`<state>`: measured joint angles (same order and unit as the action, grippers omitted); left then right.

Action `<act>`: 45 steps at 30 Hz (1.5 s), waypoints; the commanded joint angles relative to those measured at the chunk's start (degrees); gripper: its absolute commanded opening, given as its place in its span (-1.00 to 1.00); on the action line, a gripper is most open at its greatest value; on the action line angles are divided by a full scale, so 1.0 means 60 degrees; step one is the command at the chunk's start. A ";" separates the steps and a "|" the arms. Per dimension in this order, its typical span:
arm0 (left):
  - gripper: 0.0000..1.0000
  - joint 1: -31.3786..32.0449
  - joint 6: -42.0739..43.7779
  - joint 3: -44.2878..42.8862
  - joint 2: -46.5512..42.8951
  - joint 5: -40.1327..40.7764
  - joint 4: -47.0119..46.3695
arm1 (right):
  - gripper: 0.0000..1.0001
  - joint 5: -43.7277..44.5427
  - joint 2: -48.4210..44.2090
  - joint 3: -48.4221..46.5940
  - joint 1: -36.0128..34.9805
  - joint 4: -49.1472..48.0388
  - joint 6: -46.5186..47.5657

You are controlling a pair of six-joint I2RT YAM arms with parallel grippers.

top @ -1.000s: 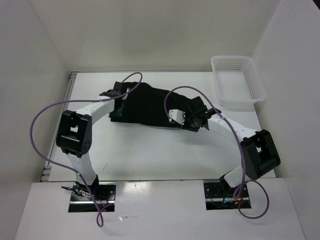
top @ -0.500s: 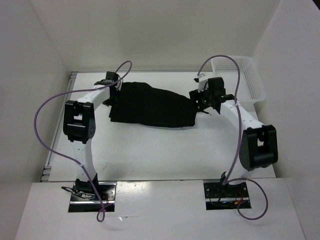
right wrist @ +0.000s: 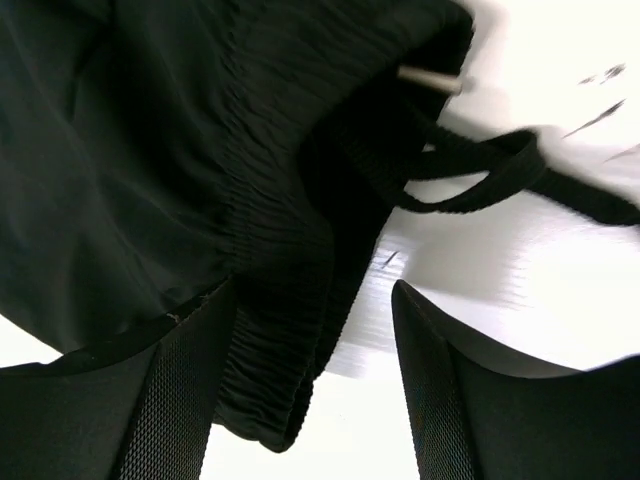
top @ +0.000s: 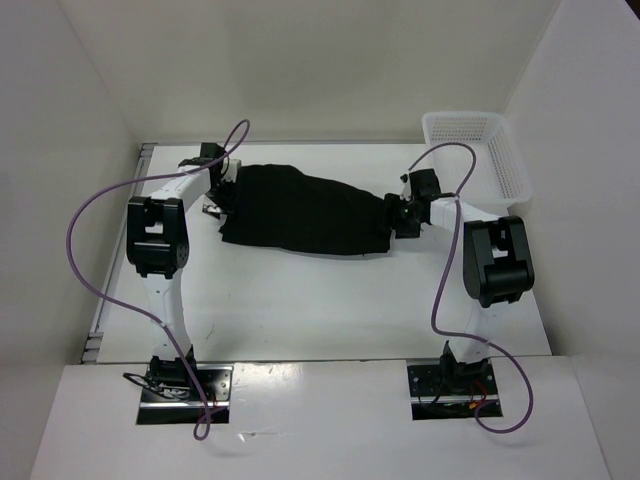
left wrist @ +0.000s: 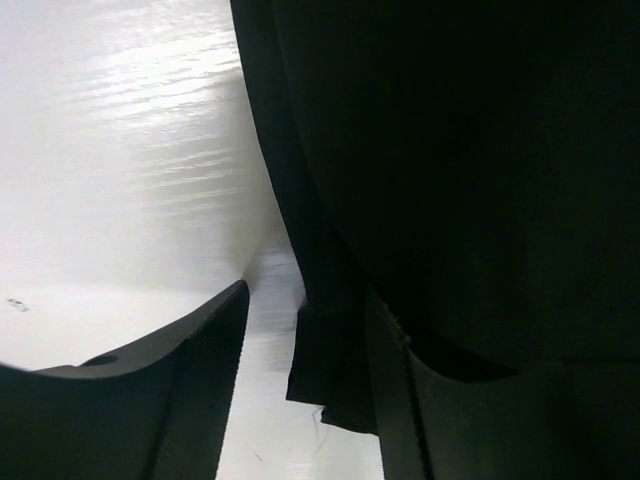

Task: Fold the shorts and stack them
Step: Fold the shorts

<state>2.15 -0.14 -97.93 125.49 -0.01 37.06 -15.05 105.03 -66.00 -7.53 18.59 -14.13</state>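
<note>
Black shorts lie spread lengthwise across the white worktop, already folded leg over leg, as two robot arms close in on opposite ends of the garment. The left gripper sits low at the leg end, its jaws apart and straddling the hem without pinching it. At the other end the right gripper is likewise unclenched, the gathered waistband running between its fingers and the loose drawstring trailing onto the worktop beside it. A white mesh basket stands at the far right corner, apart from the cloth.

The job appears to be at the pick-up ahead of the next fold. The next move calls for both grippers to clamp onto their edges, catching every layer, then carry one end over the other evenly. The soft fabric may sag or slip, and the drawstring could snag.
</note>
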 commanded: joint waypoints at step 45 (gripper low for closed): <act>0.16 0.1017 0.0024 -0.0302 -0.0072 -0.1550 0.0899 | -0.99 0.2155 -0.2051 -0.1494 0.0010 0.1588 0.5079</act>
<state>6.57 -0.23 -95.94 121.16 -3.86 41.87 -7.84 96.01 -69.76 -7.94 26.44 11.81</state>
